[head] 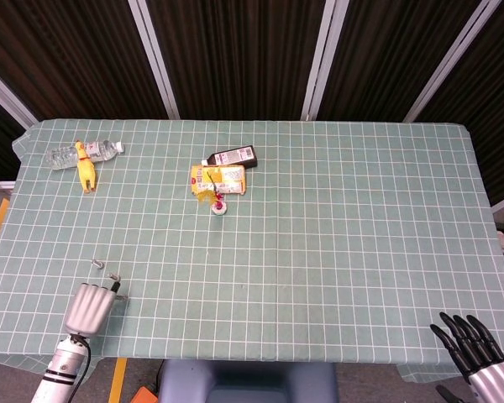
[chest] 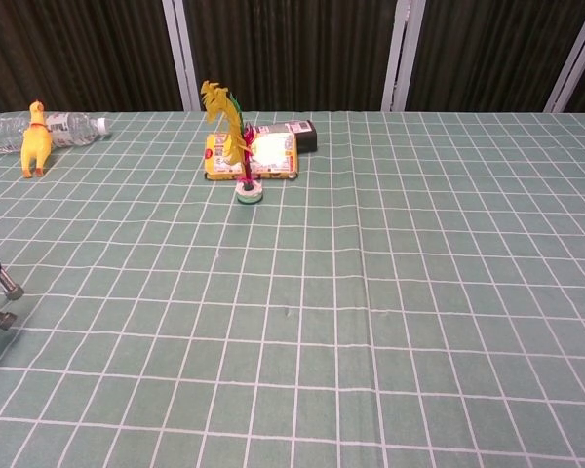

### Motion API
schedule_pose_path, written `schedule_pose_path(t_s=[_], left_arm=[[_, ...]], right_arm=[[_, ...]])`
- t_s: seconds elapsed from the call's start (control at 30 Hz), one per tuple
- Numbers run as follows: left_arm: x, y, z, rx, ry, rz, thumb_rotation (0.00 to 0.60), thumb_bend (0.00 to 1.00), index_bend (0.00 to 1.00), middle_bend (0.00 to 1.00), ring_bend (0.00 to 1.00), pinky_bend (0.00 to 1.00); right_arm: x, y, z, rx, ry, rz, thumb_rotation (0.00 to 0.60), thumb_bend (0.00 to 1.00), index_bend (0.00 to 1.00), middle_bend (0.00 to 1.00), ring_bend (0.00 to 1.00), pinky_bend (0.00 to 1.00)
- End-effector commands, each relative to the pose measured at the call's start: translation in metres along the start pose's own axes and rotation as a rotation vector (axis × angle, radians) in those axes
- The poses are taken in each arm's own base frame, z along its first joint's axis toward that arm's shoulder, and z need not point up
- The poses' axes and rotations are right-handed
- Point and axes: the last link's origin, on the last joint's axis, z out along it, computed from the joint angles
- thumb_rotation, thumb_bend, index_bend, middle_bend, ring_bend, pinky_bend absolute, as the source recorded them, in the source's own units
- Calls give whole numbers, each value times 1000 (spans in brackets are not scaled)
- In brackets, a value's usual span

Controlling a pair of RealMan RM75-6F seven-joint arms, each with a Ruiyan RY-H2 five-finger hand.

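My left hand hovers over the near-left part of the green checked table, holding an object with thin metal legs, which show at the left edge of the chest view. My right hand is at the near-right corner with dark fingers apart and empty. Far from both, at the middle back, lie a yellow packet and a dark bottle. A feather shuttlecock stands upright in front of the packet.
At the back left a clear water bottle lies on its side with a yellow rubber chicken against it. Dark panelled walls rise behind the table's far edge.
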Motion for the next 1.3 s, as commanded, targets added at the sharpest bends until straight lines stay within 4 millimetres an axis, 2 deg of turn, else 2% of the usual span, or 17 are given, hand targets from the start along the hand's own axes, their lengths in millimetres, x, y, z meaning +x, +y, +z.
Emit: schedule_pose_path(t_s=[0.03, 0.3, 0.47, 1.13, 1.3], left_arm=[[8, 1, 1, -34, -10, 138, 600, 494, 586, 1000, 1000, 1000], [9, 9, -2, -61, -33, 245, 600, 550, 570, 1000, 1000, 1000], [6, 13, -3, -46, -73, 248, 600, 565, 553, 1000, 1000, 1000], [9, 22, -2, -65, -50, 254, 600, 555, 514, 1000, 1000, 1000], [9, 23, -2, -71, -43, 259, 600, 549, 471, 1000, 1000, 1000]], right_arm=[[0, 0, 0, 0, 0, -1, 600, 180, 0, 0, 0, 0], [1, 0, -1, -2, 4, 4, 600, 179, 0, 0, 0, 0], [1, 1, -1, -4, -2, 9, 600, 180, 0, 0, 0, 0], [2, 2, -1, -4, -3, 13, 600, 180, 0, 0, 0, 0], [2, 2, -1, -4, -4, 12, 600, 180, 0, 0, 0, 0]])
